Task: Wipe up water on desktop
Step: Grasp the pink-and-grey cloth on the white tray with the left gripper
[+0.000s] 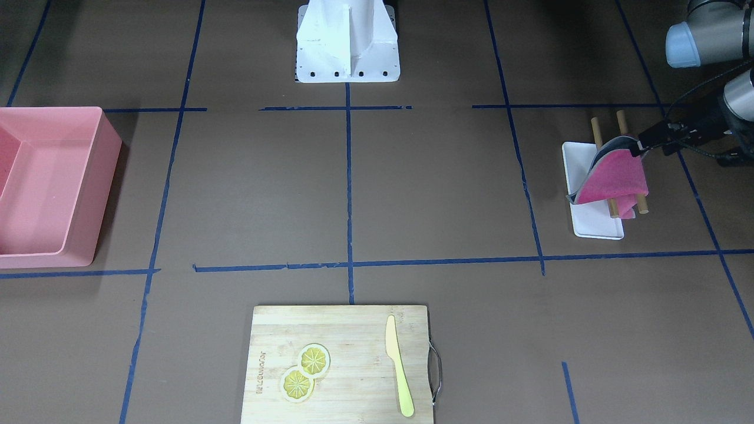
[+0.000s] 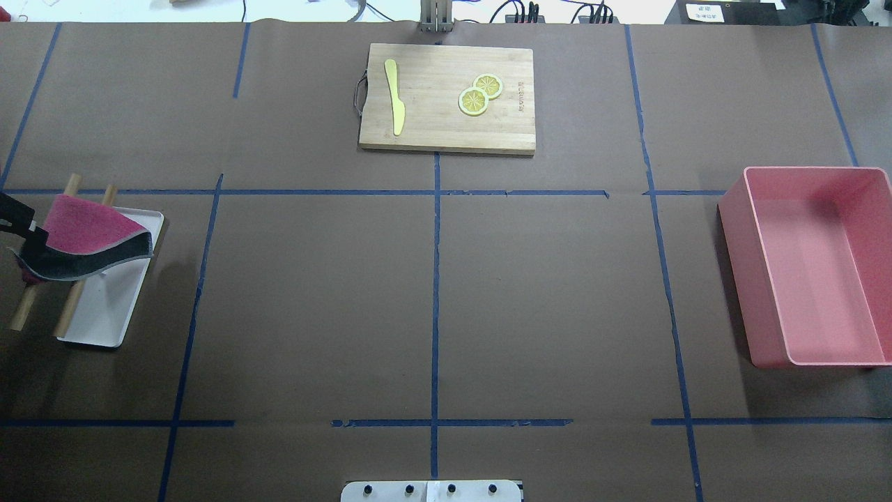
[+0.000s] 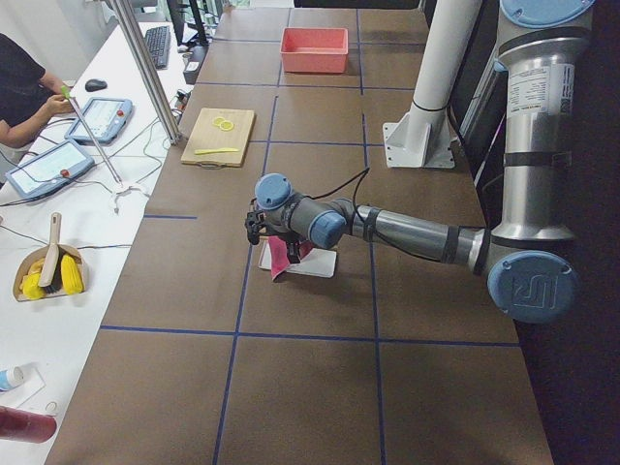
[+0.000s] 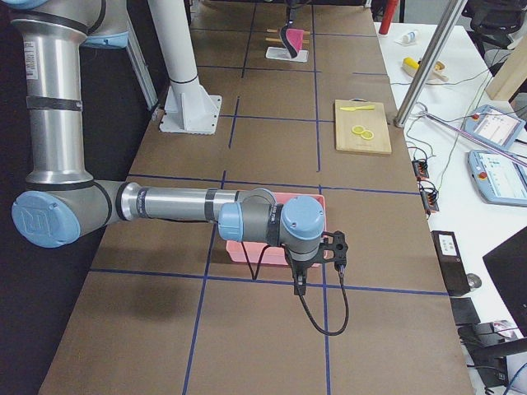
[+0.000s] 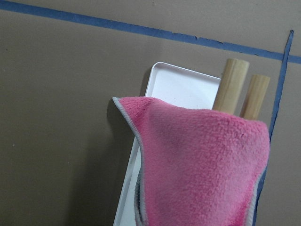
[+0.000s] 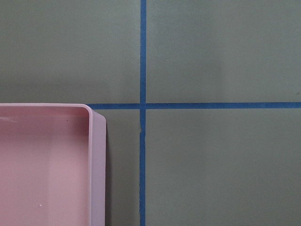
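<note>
The desktop (image 2: 313, 293) is a dark-brown surface with a grid of blue tape; I see no water on it. My left gripper (image 1: 639, 144) is shut on the corner of a pink cloth with grey edging (image 1: 612, 176). It holds the cloth lifted and draping over a small white tray (image 1: 598, 227) with two wooden rods (image 1: 596, 126). The overhead view shows this gripper (image 2: 28, 237) and the cloth (image 2: 80, 226) at the far left. The cloth (image 5: 202, 160) fills part of the left wrist view. My right gripper (image 4: 338, 249) hovers open beside a pink bin.
A pink bin (image 2: 749, 293) stands on the robot's right side, and its corner (image 6: 96, 165) shows in the right wrist view. A bamboo cutting board (image 2: 432, 118) with a yellow knife (image 2: 396, 97) and two lemon slices (image 2: 481, 94) lies at the far edge.
</note>
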